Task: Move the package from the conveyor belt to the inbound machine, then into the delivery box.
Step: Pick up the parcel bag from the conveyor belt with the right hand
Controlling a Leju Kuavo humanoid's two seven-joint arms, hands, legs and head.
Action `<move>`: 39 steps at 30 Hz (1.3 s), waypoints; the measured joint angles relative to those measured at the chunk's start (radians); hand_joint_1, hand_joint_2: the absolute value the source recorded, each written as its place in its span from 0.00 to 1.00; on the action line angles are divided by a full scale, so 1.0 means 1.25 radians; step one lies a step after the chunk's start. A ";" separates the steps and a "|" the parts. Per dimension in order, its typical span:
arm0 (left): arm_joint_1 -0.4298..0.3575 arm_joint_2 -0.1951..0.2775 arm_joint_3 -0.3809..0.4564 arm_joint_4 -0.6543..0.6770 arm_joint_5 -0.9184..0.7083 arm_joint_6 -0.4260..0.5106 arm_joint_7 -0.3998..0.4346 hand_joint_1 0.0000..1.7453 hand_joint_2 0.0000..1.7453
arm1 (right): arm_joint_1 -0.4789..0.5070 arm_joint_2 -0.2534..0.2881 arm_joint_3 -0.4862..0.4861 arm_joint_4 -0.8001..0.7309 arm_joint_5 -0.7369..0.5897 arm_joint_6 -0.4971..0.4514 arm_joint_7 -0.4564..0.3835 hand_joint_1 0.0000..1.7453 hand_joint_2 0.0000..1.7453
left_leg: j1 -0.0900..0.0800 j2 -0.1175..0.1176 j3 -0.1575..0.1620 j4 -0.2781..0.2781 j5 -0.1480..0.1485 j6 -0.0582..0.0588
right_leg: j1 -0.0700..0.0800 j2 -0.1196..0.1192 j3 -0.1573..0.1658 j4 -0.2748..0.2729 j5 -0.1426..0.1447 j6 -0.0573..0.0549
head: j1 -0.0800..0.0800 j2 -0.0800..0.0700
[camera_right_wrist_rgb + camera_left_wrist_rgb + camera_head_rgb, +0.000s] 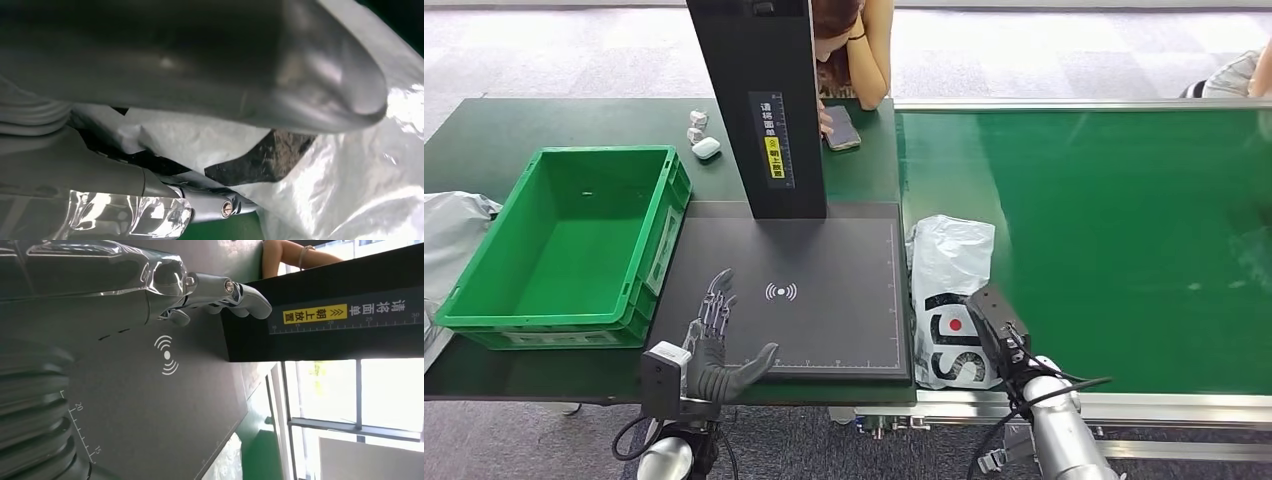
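The package (949,265), a white plastic bag with black and red print, lies on the green conveyor belt (1104,230) at its left edge, beside the black scanner plate (824,320) of the inbound machine. My right hand (986,318) is on the package's near end, mostly hidden under its wrist camera. Up close, the thumb (250,65) lies over the package (350,175) and the fingers (210,205) under a fold of it. My left hand (719,335) hovers open, fingers spread, over the plate's front left corner (150,405). The green delivery box (564,240) stands to the plate's left, holding nothing.
The machine's black column (764,100) rises at the back of the plate. Behind it a person leans on the table by a phone (841,128). Small white objects (704,147) lie behind the box. A grey bag (449,230) lies beyond the box's left side.
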 joint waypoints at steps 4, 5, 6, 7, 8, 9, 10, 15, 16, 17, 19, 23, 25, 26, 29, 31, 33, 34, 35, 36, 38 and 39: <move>-0.003 0.000 -0.002 0.010 0.003 -0.001 0.003 0.00 1.00 | -0.014 -0.011 0.051 0.008 0.084 -0.025 0.051 0.82 0.00 | 0.001 0.001 0.004 0.000 -0.001 -0.002 | 0.001 0.001 0.003 0.000 -0.001 -0.001 | 0.000 0.000; -0.004 0.000 -0.003 0.012 0.003 -0.001 0.004 0.00 1.00 | -0.017 -0.012 0.065 0.011 0.104 -0.035 0.065 0.91 0.00 | 0.001 0.001 0.006 0.000 -0.001 -0.002 | 0.001 0.000 0.004 0.000 -0.001 -0.001 | 0.000 0.000; -0.005 -0.001 -0.004 0.015 0.004 -0.002 0.004 0.00 1.00 | -0.021 -0.014 0.077 0.013 0.122 -0.043 0.077 1.00 0.00 | 0.002 0.001 0.006 0.000 -0.002 -0.002 | 0.001 0.000 0.005 0.000 -0.002 -0.001 | 0.000 0.000; -0.006 -0.001 -0.004 0.016 0.006 -0.002 0.005 0.00 1.00 | -0.024 -0.015 0.088 0.015 0.137 -0.052 0.089 1.00 0.00 | 0.002 0.000 0.007 0.000 -0.001 -0.002 | 0.001 0.000 0.005 0.000 -0.002 0.000 | 0.000 0.000; -0.007 -0.001 -0.004 0.017 0.008 -0.002 0.006 0.00 1.00 | -0.028 -0.016 0.097 0.017 0.151 -0.060 0.098 1.00 0.00 | 0.002 0.000 0.007 0.000 -0.001 -0.002 | 0.001 0.000 0.006 0.000 -0.002 0.000 | 0.000 0.000; -0.007 -0.001 -0.005 0.018 0.010 -0.002 0.006 0.00 1.00 | -0.031 -0.018 0.105 0.019 0.162 -0.067 0.107 1.00 0.00 | 0.002 -0.001 0.007 0.000 -0.001 -0.001 | 0.001 0.000 0.006 0.000 -0.002 0.000 | 0.000 0.000; -0.006 0.000 -0.005 0.019 0.011 -0.002 0.006 0.00 1.00 | -0.033 -0.019 0.112 0.021 0.173 -0.073 0.113 1.00 0.00 | 0.002 -0.002 0.007 0.000 -0.001 -0.001 | 0.001 -0.001 0.006 0.000 -0.002 0.000 | 0.000 0.000; -0.004 0.001 -0.005 0.019 0.018 0.002 0.007 0.00 1.00 | -0.034 -0.025 0.136 0.018 0.204 -0.084 0.120 1.00 0.00 | 0.002 -0.003 0.007 0.000 -0.001 -0.001 | 0.000 -0.001 0.008 0.000 -0.002 0.000 | 0.000 0.000; -0.003 0.002 -0.005 0.019 0.019 0.003 0.007 0.00 1.00 | -0.032 -0.026 0.139 0.015 0.207 -0.084 0.121 1.00 0.00 | 0.002 -0.003 0.007 0.000 -0.001 -0.001 | 0.000 -0.001 0.008 0.000 -0.002 0.000 | 0.000 0.000; -0.001 0.002 -0.005 0.019 0.020 0.003 0.007 0.00 1.00 | -0.029 -0.027 0.141 0.011 0.210 -0.085 0.122 1.00 0.00 | 0.002 -0.003 0.007 0.000 -0.001 -0.001 | 0.000 -0.001 0.008 0.000 -0.002 0.001 | 0.000 0.000; 0.001 0.003 -0.005 0.019 0.022 0.003 0.007 0.00 1.00 | -0.022 -0.028 0.143 0.001 0.214 -0.085 0.125 1.00 0.50 | 0.002 -0.003 0.007 0.000 -0.002 -0.001 | 0.000 -0.001 0.008 0.000 -0.002 0.001 | 0.000 0.000; 0.005 0.003 -0.004 0.019 0.023 0.004 0.007 0.00 1.00 | -0.001 -0.028 0.144 -0.025 0.217 -0.089 0.128 1.00 1.00 | 0.002 -0.003 0.006 0.000 -0.003 -0.002 | 0.001 -0.001 0.008 0.000 -0.003 0.001 | 0.000 0.000; 0.006 0.003 -0.004 0.019 0.024 0.005 0.007 0.00 1.00 | 0.009 -0.028 0.143 -0.038 0.208 -0.099 0.123 1.00 1.00 | 0.002 -0.003 0.006 0.000 -0.004 -0.002 | 0.001 -0.001 0.008 0.000 -0.004 0.000 | 0.000 0.000; 0.007 0.003 -0.004 0.018 0.024 0.005 0.007 0.00 1.00 | 0.015 -0.028 0.141 -0.046 0.198 -0.107 0.115 1.00 1.00 | 0.002 -0.003 0.006 0.000 -0.004 -0.002 | 0.001 -0.001 0.008 0.000 -0.004 0.000 | 0.000 0.000; 0.014 0.004 -0.004 0.014 0.024 0.005 0.007 0.00 1.00 | 0.033 -0.026 0.126 -0.072 0.145 -0.134 0.073 1.00 1.00 | 0.002 -0.003 0.006 0.000 -0.004 -0.003 | 0.001 -0.001 0.008 0.000 -0.005 -0.001 | 0.000 0.000; 0.019 0.005 -0.004 0.009 0.025 0.005 0.007 0.00 1.00 | 0.045 -0.020 0.105 -0.093 0.086 -0.151 0.027 1.00 1.00 | 0.002 -0.003 0.006 0.000 -0.004 -0.003 | 0.001 -0.001 0.007 0.000 -0.005 -0.001 | 0.000 0.000; 0.021 0.007 -0.004 0.005 0.025 0.005 0.007 0.00 1.00 | 0.055 -0.013 0.079 -0.119 0.020 -0.163 -0.025 1.00 1.00 | 0.002 -0.004 0.006 0.000 -0.004 -0.003 | 0.001 -0.001 0.007 0.000 -0.005 -0.001 | 0.000 0.000; 0.022 0.007 -0.004 0.003 0.025 0.005 0.007 0.00 1.00 | 0.060 -0.009 0.066 -0.133 -0.008 -0.167 -0.047 1.00 1.00 | 0.002 -0.004 0.006 0.000 -0.004 -0.003 | 0.001 -0.001 0.007 0.000 -0.005 -0.001 | 0.000 0.000; 0.023 0.007 -0.004 0.002 0.025 0.005 0.007 0.00 1.00 | 0.063 -0.005 0.054 -0.147 -0.032 -0.170 -0.067 1.00 1.00 | 0.002 -0.004 0.006 0.000 -0.004 -0.003 | 0.001 -0.001 0.007 0.000 -0.005 -0.001 | 0.000 0.000; 0.024 0.008 -0.004 0.002 0.025 0.005 0.007 0.00 1.00 | 0.067 -0.001 0.044 -0.160 -0.048 -0.172 -0.081 1.00 1.00 | 0.002 -0.004 0.006 0.000 -0.004 -0.003 | 0.001 -0.001 0.007 0.000 -0.005 -0.001 | 0.000 0.000; 0.026 0.008 -0.004 0.001 0.025 0.005 0.007 0.00 1.00 | 0.071 0.005 0.026 -0.180 -0.068 -0.175 -0.098 1.00 1.00 | 0.002 -0.004 0.006 0.000 -0.004 -0.003 | 0.001 -0.001 0.007 0.000 -0.005 -0.001 | 0.000 0.000; 0.027 0.008 -0.004 0.000 0.025 0.005 0.006 0.00 1.00 | 0.075 0.008 0.019 -0.189 -0.079 -0.175 -0.108 1.00 1.00 | 0.002 -0.004 0.006 0.000 -0.004 -0.003 | 0.001 -0.002 0.007 0.000 -0.005 -0.001 | 0.000 0.000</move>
